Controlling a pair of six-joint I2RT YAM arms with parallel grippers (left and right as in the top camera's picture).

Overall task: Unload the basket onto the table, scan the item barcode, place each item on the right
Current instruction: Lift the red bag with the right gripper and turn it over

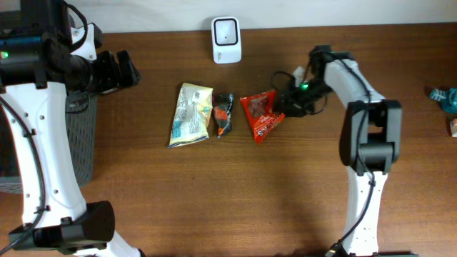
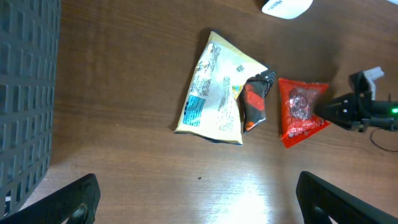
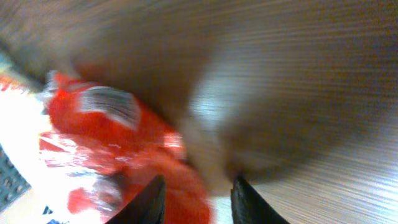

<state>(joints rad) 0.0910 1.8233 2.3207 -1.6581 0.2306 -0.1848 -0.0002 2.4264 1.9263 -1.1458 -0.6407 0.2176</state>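
Right gripper (image 3: 199, 200): fingertips low in its own wrist view, part-way apart; closing, clamping nothing.
Red packet (image 3: 112, 137): flat on the table (image 1: 214, 200). One corner reaches into the gap between the right fingers, and bare wood shows beside it. View badly blurred.
Packet face: pale striped patch, too smeared to read.
Row, seen from overhead: cream snack bag (image 1: 191, 114), small black-and-orange packet (image 1: 224, 114) just beside it, then the red packet on the right.
Scanner (image 1: 226, 39): white, at the far table edge, well apart from the red packet.
Left gripper (image 2: 199, 205): over the left side of the table, fingers spread wide, empty.
Mesh basket (image 1: 78, 135): grey, at the left edge.
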